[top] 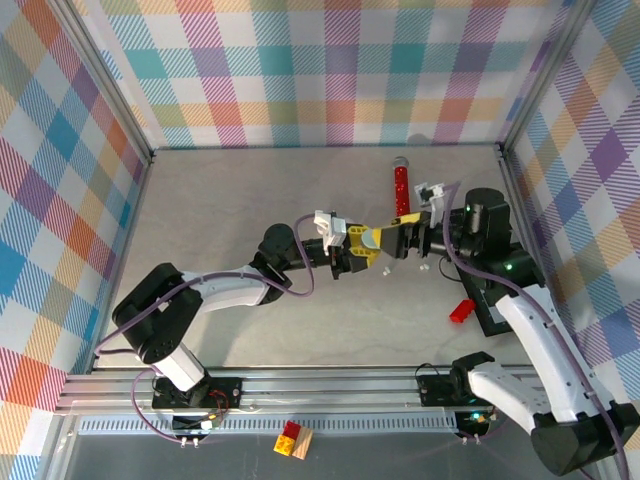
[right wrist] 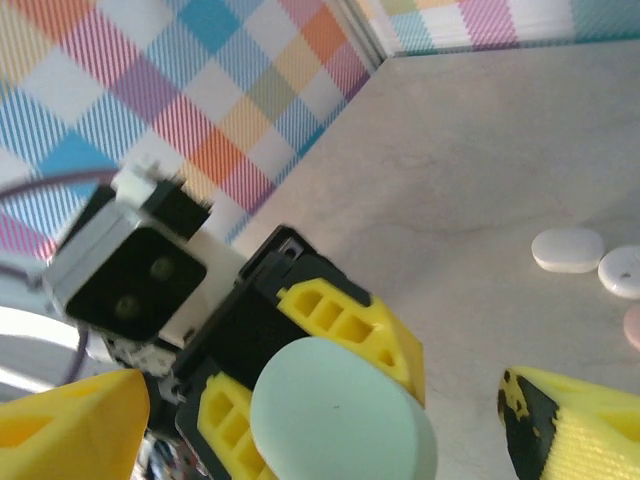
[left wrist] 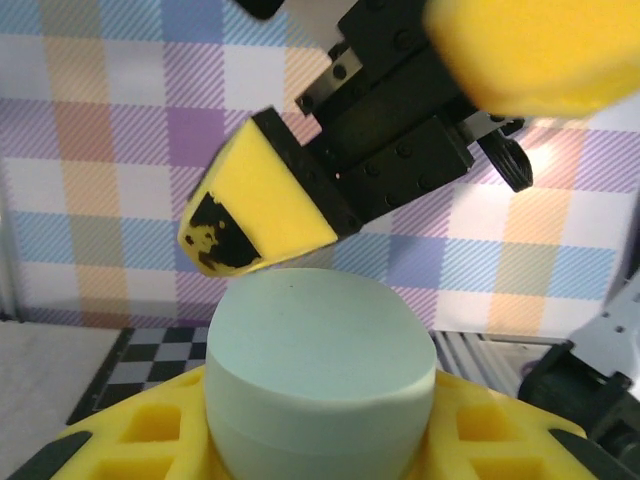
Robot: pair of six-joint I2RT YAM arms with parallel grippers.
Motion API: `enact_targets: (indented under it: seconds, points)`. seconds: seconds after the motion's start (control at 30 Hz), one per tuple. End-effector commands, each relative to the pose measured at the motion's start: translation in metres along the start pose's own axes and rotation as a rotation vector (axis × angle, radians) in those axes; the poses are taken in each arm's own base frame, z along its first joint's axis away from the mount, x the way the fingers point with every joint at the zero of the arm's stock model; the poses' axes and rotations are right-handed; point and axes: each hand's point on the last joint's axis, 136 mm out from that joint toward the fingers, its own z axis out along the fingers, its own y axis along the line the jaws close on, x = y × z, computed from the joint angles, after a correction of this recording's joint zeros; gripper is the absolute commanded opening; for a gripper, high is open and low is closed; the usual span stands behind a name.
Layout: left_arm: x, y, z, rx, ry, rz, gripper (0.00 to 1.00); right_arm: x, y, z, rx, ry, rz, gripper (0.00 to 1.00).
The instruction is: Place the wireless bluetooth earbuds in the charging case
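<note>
Charging case (left wrist: pixel 320 370): mint green, rounded and smooth. I see it held up off the table (right wrist: pixel 480 150), between the yellow fingers (left wrist: pixel 100 440) of the left gripper (top: pixel 363 245).
Case, cut off: its lower part runs out of the bottom of the left wrist view. A faint seam circles it, and I cannot tell whether a lid is up or down.
Left gripper jaws: clamped on the charging case, one finger on each side.
Right gripper (top: pixel 398 235) jaws: spread wide and released. One finger hangs just above the case, the other stands well off to the side, and neither touches it as far as I can see.
Earbuds (right wrist: pixel 567 248): pale pieces lying on the table, close together at the right edge of the right wrist view and apart from the case. Two are white and one is pinkish.
Earbuds, hard to make out: the pinkish one is cut by the frame edge, and the stems are too small for me to see.
From above: the two grippers overlap, so the case between them is barely visible.
Red cylinder (top: pixel 401 182): on the table beyond the grippers, silver cap at its far end.
Red block (top: pixel 461 310): on the table beside the right arm.
Writing: I can read none on the case. The black blotches on the right finger's tip look like wear, not letters.
</note>
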Motion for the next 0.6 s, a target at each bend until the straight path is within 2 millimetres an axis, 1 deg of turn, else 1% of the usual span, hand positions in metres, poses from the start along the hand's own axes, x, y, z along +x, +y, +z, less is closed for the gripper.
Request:
enact_targets:
  seconds: [0.0, 0.07, 0.17, 0.3, 0.43, 0.57]
  points:
    - [-0.009, -0.014, -0.005, 0.07, 0.009, -0.017, 0.29, 0.02, 0.0, -0.001, 0.048, 0.074, -0.267, 0.9]
    - [-0.01, -0.016, -0.005, 0.082, 0.012, -0.028, 0.29, 0.02, 0.001, 0.0, 0.067, 0.068, -0.354, 0.9]
    - [-0.012, -0.018, -0.006, 0.1, 0.011, -0.04, 0.29, 0.018, -0.001, -0.001, 0.105, 0.056, -0.417, 0.91]
    - [-0.015, -0.02, -0.006, 0.112, 0.008, -0.052, 0.29, 0.02, -0.005, -0.001, 0.132, 0.069, -0.454, 0.91]
    - [-0.017, -0.019, -0.005, 0.11, 0.006, -0.075, 0.29, 0.025, -0.003, -0.001, 0.123, 0.085, -0.479, 0.91]
    - [-0.019, -0.02, -0.005, 0.115, -0.002, -0.076, 0.29, 0.027, -0.013, 0.0, 0.168, 0.11, -0.492, 0.92]
